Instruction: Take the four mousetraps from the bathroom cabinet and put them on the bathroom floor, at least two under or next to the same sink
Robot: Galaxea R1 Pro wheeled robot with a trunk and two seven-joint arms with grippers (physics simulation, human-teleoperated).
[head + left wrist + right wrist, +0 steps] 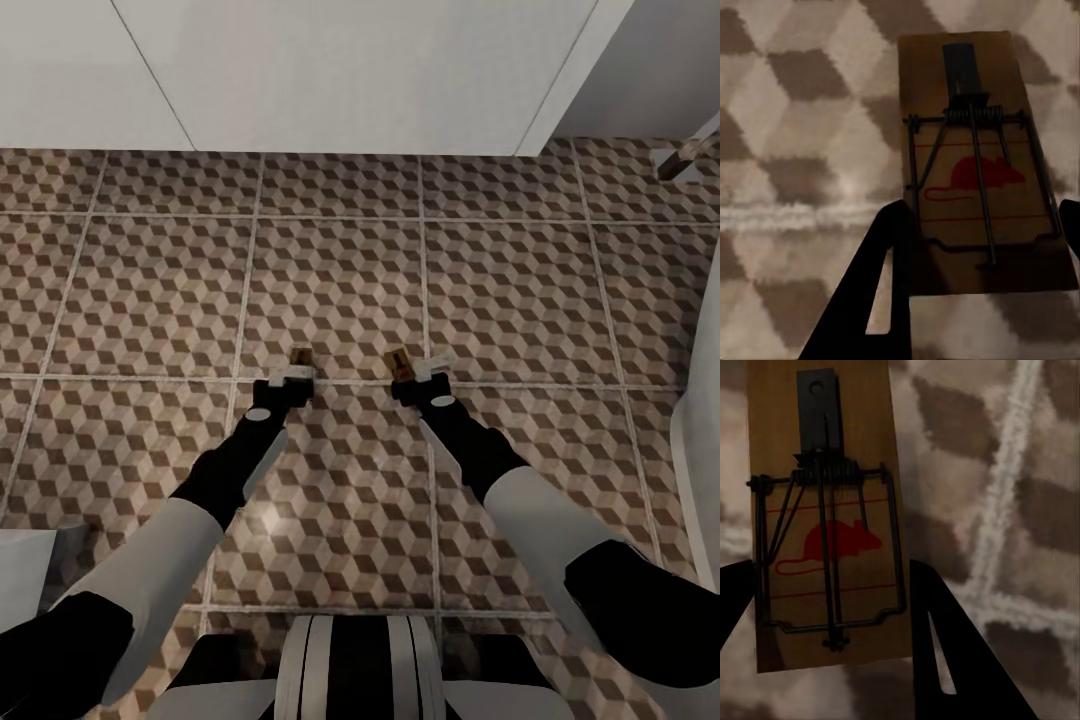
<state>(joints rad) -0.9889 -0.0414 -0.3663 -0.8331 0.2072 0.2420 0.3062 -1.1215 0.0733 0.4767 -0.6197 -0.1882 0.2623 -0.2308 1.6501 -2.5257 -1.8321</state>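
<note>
Wrist views, each mousetrap [979,172] [825,517] between partly cropped fingers [870,300]

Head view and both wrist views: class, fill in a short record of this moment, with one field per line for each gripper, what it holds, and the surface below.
left gripper: shut on left mousetrap
right gripper: shut on right mousetrap
trap markings: red mouse print, dark wire spring and bar on a brown board
surface below: bathroom floor, cube-pattern tiles with pale grout
ahead: white panel meeting the floor
</note>
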